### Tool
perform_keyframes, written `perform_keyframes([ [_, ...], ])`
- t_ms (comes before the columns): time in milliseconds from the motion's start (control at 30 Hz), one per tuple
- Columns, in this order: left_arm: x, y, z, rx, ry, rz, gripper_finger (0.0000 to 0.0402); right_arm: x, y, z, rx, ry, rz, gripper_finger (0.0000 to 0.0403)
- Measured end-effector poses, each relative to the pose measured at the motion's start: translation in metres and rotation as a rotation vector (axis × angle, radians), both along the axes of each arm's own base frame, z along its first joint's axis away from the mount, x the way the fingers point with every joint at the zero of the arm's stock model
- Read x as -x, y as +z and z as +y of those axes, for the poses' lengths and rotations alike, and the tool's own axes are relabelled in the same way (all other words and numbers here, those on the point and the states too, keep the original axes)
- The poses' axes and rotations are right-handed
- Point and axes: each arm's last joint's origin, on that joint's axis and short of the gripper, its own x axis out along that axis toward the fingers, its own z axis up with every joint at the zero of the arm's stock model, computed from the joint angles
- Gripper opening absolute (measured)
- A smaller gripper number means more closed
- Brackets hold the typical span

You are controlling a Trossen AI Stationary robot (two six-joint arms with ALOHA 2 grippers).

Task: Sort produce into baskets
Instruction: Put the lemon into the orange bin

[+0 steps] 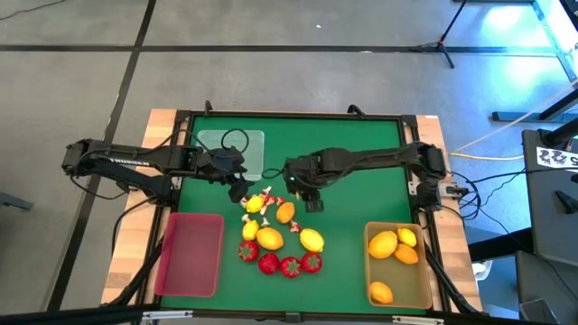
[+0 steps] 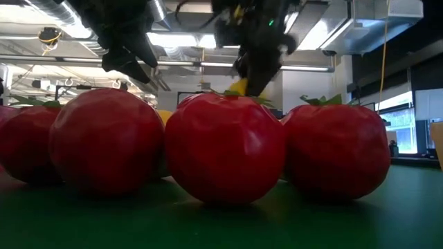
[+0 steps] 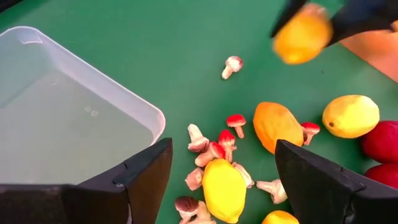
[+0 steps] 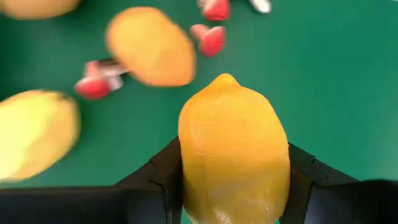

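Nearest the front edge of the green table mat (image 1: 361, 171), a shallow rectangular pink tray (image 1: 190, 254) lies at the left and a shallow tan tray (image 1: 424, 280) at the right, the tan one holding four yellow and orange toy fruits (image 1: 395, 246). Between them, a row of glossy red toy tomatoes with green tops (image 1: 289, 265) sits close to the front; they fill the low view. Just behind them lie loose yellow toy lemons (image 1: 269, 237), an orange oval fruit (image 1: 285, 212) and a scatter of tiny white-and-red mushroom pieces (image 3: 211, 151). Above this pile the right gripper (image 1: 315, 204) has its dark fingers clamped on either side of a yellow lemon (image 4: 233, 155), lifted off the mat. The left gripper (image 1: 240, 191) hovers beside the pile with its fingers (image 3: 140, 180) spread wide apart and nothing between them. Farthest back, a clear plastic rectangular tray (image 1: 254, 143) rests near the rear left of the mat, partly under the left arm.
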Motion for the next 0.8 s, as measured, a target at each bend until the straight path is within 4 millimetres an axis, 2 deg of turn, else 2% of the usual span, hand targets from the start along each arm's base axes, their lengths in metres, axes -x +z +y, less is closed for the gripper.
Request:
perform_keyframes([
  [367,0.000,0.000,0.000,-0.003,-0.002,0.000,0.0279,0.070,0.062,0.068,-0.037,-0.002,0.077,0.0169],
  [600,0.000,0.000,0.000,-0.005,-0.005,0.000,0.0279,0.126,0.099,0.108,-0.028,-0.123,0.031,0.0169],
  [800,0.000,0.000,0.000,-0.013,-0.013,0.003,0.0279,0.170,0.115,0.134,-0.003,-0.282,-0.016,0.0170],
])
